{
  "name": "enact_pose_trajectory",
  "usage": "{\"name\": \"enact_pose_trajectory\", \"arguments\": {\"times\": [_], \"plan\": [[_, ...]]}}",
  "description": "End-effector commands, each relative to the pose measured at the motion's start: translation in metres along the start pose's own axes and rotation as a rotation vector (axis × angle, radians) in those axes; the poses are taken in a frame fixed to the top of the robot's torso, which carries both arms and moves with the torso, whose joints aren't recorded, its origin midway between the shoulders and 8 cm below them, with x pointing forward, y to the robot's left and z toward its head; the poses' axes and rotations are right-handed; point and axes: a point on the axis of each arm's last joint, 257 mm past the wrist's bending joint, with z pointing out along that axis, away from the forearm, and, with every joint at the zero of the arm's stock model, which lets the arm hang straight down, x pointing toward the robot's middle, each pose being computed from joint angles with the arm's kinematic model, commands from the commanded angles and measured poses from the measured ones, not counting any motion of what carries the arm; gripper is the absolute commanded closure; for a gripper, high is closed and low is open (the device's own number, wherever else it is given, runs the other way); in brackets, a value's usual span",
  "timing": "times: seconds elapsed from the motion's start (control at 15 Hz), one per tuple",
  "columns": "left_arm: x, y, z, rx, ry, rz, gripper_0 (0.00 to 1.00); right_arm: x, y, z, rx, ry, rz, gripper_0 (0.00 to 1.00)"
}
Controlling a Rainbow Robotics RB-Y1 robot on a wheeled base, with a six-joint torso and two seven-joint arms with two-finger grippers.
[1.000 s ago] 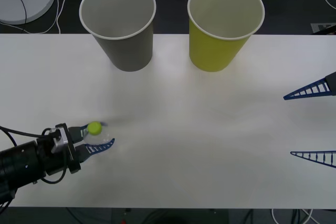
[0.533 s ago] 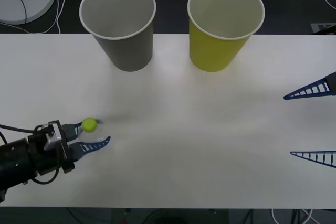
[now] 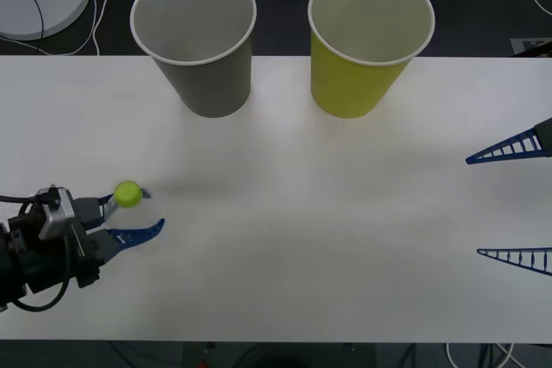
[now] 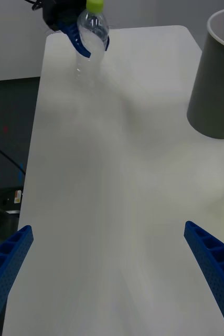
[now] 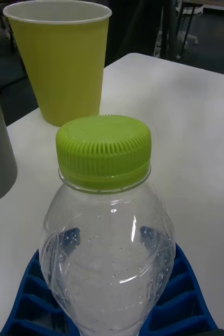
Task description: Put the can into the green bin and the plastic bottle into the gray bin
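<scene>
While gripped by left claw (image 3: 129, 213): plastic bottle (image 5: 107, 231)

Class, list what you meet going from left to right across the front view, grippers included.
left gripper holding the plastic bottle → gray bin → green bin → open right gripper

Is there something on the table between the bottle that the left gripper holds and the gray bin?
Nothing visible. The left gripper holds the plastic bottle at the table's left side; only bare table lies before the gray bin.
</scene>
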Motion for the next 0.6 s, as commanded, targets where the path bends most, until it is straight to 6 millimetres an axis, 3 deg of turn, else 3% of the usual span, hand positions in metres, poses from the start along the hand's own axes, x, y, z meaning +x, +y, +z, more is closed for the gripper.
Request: {"name": "enact_pose_trajectory", "arguments": {"times": [0.07, 0.6], "plan": [[-0.012, 0.005, -0.01, -0.02, 0.007, -0.023, 1.0, 0.0, 0.0, 0.0, 0.0, 0.0, 0.0, 0.0], [-0.041, 0.023, -0.04, -0.066, 0.042, -0.053, 1.0, 0.0, 0.0, 0.0, 0.0, 0.0, 0.0, 0.0]]}}
